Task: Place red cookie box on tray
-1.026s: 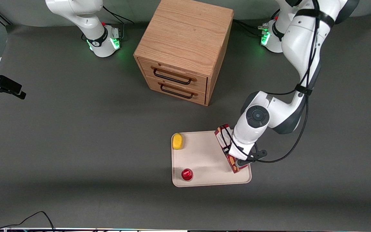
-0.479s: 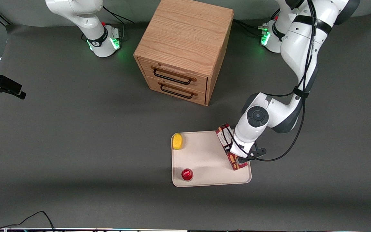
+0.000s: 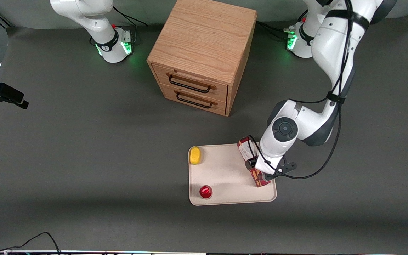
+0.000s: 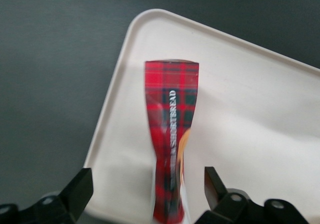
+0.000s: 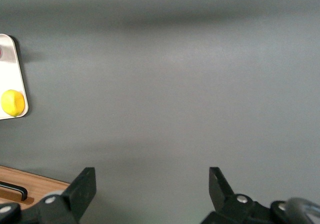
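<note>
The red cookie box (image 3: 259,179), long and dark red with a white label at its end farther from the front camera, leans up on its end on the cream-white tray (image 3: 225,170), along the tray's edge toward the working arm's end. In the left wrist view the box (image 4: 171,114) shows red tartan and rests on the tray (image 4: 250,109). My left gripper (image 3: 256,165) sits just above the box's middle. Its gripper (image 4: 148,179) is open, with the black fingers (image 4: 82,186) spread wide on either side of the box and not touching it.
A yellow lemon-like object (image 3: 195,155) and a small round red object (image 3: 205,191) sit on the tray's edge toward the parked arm's end. A wooden drawer cabinet (image 3: 202,53) stands farther from the front camera. Dark grey tabletop surrounds the tray.
The box is still about where it was, leaning up on its end on the tray. The wrist has moved slightly toward the working arm's end.
</note>
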`<action>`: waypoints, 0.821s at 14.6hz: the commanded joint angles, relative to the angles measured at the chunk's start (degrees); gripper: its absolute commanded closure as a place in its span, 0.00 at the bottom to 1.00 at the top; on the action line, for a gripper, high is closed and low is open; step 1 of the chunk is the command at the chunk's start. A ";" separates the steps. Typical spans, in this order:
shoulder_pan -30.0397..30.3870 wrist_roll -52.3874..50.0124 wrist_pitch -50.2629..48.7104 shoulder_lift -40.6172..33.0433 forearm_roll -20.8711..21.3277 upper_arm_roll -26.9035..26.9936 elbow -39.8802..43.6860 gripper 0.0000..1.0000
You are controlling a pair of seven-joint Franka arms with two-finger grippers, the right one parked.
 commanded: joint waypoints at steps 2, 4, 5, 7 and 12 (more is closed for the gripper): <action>-0.10 3.01 -22.15 -6.46 -2.87 -0.62 9.24 0.00; 0.86 9.58 -29.99 -10.67 -4.10 -0.36 11.29 0.00; 1.82 13.71 -32.81 -13.66 -4.72 -0.09 10.85 0.00; 4.63 20.31 -38.79 -18.32 -4.98 0.26 10.24 0.00; 6.14 43.32 -44.53 -30.45 -9.55 12.88 3.84 0.00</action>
